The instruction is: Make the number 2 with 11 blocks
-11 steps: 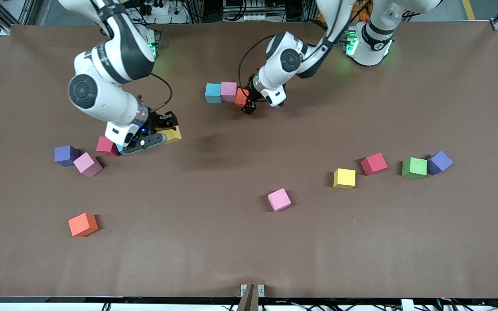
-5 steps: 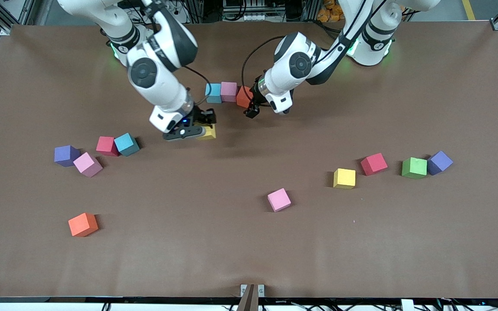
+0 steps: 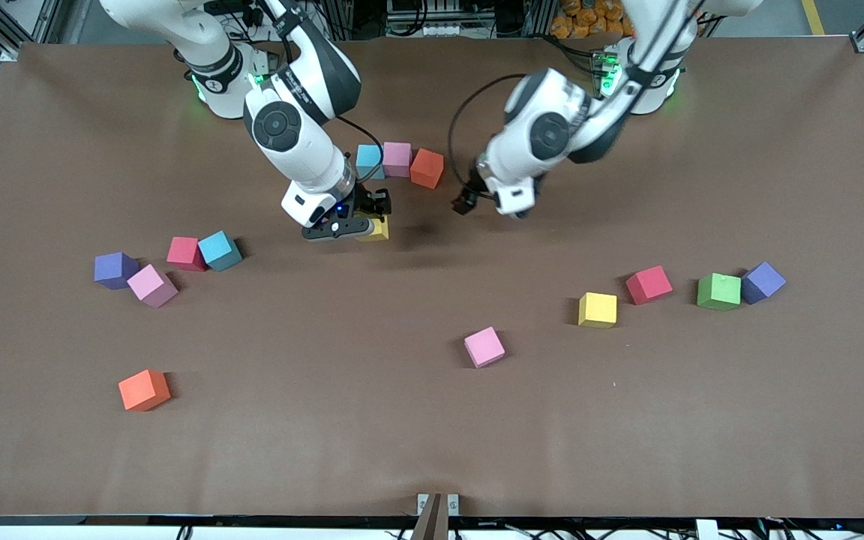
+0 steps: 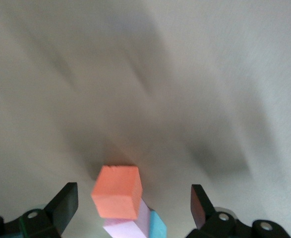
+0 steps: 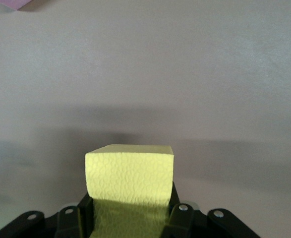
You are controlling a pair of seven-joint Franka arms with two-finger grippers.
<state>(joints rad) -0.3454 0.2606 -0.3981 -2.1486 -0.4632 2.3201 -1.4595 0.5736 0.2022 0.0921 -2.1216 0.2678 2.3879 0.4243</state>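
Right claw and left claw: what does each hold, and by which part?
Right claw grips a yellow block by two facing sides. Left claw is open, empty.

Front cam: high, facing the robot bases, covers the whole table (image 3: 432, 450). Left wrist cam: close, looks down between its fingers onto the orange block (image 4: 117, 192), also in front view. Right wrist cam: very close on the yellow block (image 5: 130, 178), shared with front.

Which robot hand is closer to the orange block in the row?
Left. The open left gripper hangs beside the orange block; the right gripper, holding a yellow block, is farther off.
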